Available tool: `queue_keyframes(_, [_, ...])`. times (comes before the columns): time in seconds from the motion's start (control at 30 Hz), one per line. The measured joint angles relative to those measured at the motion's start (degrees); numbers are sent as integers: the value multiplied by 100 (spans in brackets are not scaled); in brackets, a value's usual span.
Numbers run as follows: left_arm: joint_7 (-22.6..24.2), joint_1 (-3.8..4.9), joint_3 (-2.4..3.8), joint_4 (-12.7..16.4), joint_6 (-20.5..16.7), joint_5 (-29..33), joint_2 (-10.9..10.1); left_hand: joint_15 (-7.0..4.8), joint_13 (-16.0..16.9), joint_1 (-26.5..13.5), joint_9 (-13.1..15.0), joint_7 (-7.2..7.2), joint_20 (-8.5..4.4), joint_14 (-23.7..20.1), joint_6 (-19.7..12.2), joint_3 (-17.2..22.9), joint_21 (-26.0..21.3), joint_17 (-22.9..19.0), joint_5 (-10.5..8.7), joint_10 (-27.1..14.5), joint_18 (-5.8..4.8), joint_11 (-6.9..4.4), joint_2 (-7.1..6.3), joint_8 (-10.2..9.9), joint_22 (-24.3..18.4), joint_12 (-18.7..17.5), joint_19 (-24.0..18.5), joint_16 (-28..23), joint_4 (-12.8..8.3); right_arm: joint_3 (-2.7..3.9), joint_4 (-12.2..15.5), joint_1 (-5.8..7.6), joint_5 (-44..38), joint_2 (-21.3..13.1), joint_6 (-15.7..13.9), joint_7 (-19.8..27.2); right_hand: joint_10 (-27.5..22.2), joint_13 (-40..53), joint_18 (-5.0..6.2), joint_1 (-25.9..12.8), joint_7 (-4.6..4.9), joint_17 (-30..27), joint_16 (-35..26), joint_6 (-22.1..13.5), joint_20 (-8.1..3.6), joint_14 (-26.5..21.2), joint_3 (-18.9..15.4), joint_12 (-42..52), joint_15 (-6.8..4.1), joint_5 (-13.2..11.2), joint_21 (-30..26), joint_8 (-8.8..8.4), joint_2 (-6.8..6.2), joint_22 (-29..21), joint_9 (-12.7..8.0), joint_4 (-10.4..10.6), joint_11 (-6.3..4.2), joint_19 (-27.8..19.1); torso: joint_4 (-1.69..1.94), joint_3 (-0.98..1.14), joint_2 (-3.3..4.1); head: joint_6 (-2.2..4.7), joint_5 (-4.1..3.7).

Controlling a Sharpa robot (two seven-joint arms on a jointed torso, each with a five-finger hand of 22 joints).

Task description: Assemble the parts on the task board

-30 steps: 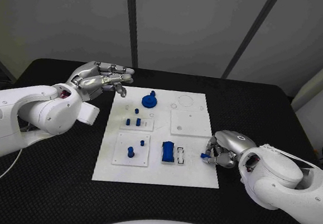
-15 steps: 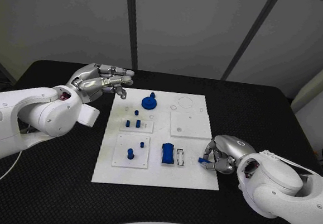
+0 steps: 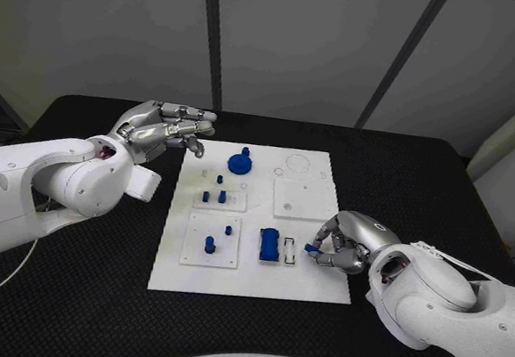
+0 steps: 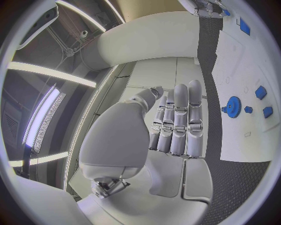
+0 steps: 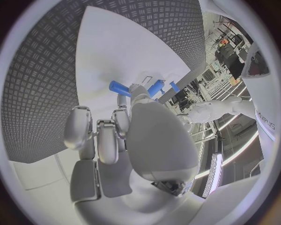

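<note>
The right hand [image 3: 342,244], at the lower right of the task board [image 3: 302,279] in the head view, is pinching a small blue part [image 3: 311,249] between its fingertips; the right wrist view is showing the same blue part [image 5: 119,87] sticking out past the fingers, just above the white plate. The hand is likely holding it low and close to the board so that it can be carried toward the narrow white slot [image 3: 290,251] sitting just left of it, beside the blue block [image 3: 269,244] standing near the board's lower middle. That block and the slot's frame are standing close together, so they may be crowding the approach of the fingers.

The left hand [image 3: 161,129] is hovering off the board's upper left corner, above the black surface [image 3: 73,296], with its fingers held out fairly straight and holding nothing; it seems to be kept back there to leave the board free.

Other parts are sitting on the board: a blue gear [image 3: 242,162] with a peg at upper centre, small blue pegs [image 3: 214,196] on the square below it, and a taller peg [image 3: 209,244] on the lower left square. The square plate [image 3: 303,198] at upper right is lying bare.
</note>
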Motion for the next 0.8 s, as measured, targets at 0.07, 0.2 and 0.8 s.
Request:
queue_keyframes(0.07, [0, 0, 0, 1, 0, 0, 0, 0, 0, 0, 0, 0, 0, 0, 0, 0, 0, 0, 0, 0, 0, 0, 0, 0, 0, 0, 0, 0, 0, 0, -35, 0, 75, 67, -47, 2, 1, 0, 0, -1, 15, 0, 0, 15, -21, 0, 19, 0, 0, 28, 0, -1, 1, 4, 3, 8, -1, 21, 1, 1, 2, 1, 1])
queue_keyframes(0.2, [0, 0, 0, 1, 2, 0, 1, 0, 0, 0, 0, 0, 0, 0, 0, 0, 0, 0, 0, 0, 0, 0, 0, 0, 0, 0, 0, 0, 0, 0, -127, 0, 242, 215, -118, 11, 31, 13, 0, -84, 17, 0, 5, 16, -21, 0, 35, 1, 0, 32, 0, 6, 9, 4, 2, 24, -31, 21, 1, 0, 3, 2, 1])
queue_keyframes(0.8, [-3, 0, 0, 24, 40, 1, 0, 0, 0, 0, 0, 0, 0, 0, 0, 0, 0, -5, 0, 1, 0, 1, 0, 0, 0, 0, 0, 0, 0, 8, -390, 8, 671, 567, -115, 21, 114, 63, -93, -645, -11, 4, 29, 48, 0, 0, 171, 60, 1, 68, 22, 72, 36, 40, 94, 30, -73, 41, -2, -1, 7, -28, 27])
